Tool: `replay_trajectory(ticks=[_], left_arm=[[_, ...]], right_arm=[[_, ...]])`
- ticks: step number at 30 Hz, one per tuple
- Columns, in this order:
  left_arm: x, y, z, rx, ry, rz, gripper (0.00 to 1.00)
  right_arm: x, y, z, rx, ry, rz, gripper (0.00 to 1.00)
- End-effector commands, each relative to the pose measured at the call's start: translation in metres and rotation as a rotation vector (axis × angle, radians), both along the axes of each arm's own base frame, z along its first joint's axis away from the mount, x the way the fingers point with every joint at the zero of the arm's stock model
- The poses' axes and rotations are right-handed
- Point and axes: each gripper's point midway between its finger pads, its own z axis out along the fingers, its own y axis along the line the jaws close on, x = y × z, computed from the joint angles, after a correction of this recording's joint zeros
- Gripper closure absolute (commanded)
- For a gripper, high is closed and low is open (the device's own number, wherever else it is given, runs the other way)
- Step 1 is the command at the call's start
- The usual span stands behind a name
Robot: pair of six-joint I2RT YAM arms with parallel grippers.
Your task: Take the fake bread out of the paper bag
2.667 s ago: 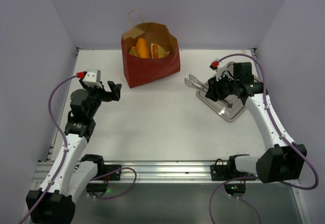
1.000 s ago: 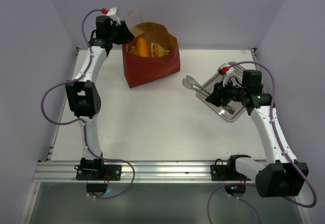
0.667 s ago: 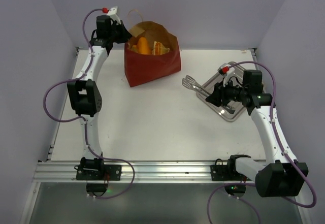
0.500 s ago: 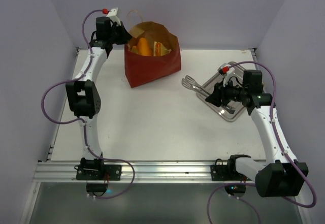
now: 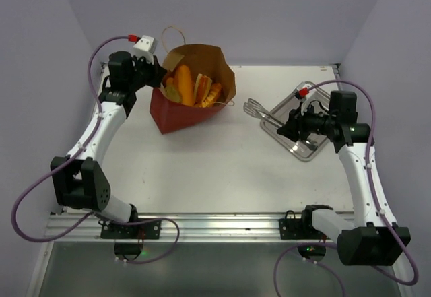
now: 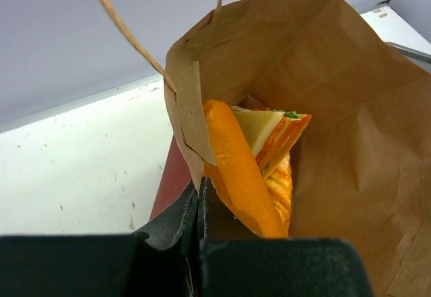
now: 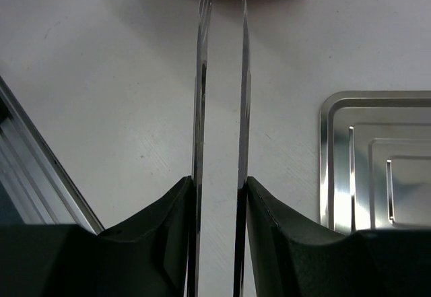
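Left gripper (image 6: 202, 199), pressed onto paper bag (image 5: 178, 115) rim: bag now dragged left, tilted, fake bread (image 5: 183, 83) more exposed. Right gripper (image 7: 219, 182) holds tongs (image 5: 258, 110), apparently ready for extraction.

We see the red paper bag (image 5: 176, 115), brown inside, tilted with mouth open; orange fake bread (image 5: 183, 83) pieces stand upright within.

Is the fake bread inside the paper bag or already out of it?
Inside: the fake bread sits within the open paper bag; none lies outside.
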Motion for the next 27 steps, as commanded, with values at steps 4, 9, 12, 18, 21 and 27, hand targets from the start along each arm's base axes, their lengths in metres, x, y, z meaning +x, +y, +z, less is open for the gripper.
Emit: replay_trajectory(ticks=[4,9,12,18,21,27], left_arm=[[-0.050,-0.004,0.050,0.092,-0.291,-0.101,1.00],[-0.085,-0.018,0.029,0.015,-0.261,-0.167,1.00],[-0.102,-0.027,0.012,-0.021,-0.220,-0.201,1.00],[-0.130,-0.041,0.016,-0.103,-0.243,-0.242,1.00],[-0.140,-0.053,0.022,-0.129,-0.253,-0.273,1.00],[-0.154,-0.069,0.023,-0.172,-0.247,-0.290,1.00]], right_arm=[[-0.011,-0.006,0.046,-0.059,-0.134,0.015,0.62],[-0.033,0.002,0.064,-0.061,-0.178,0.111,0.62],[-0.057,0.009,0.068,-0.051,-0.179,0.197,0.62],[-0.080,0.015,0.080,-0.053,-0.201,0.297,0.60],[-0.083,0.016,0.088,-0.055,-0.218,0.322,0.61],[-0.080,0.027,0.087,-0.031,-0.174,0.353,0.61]])
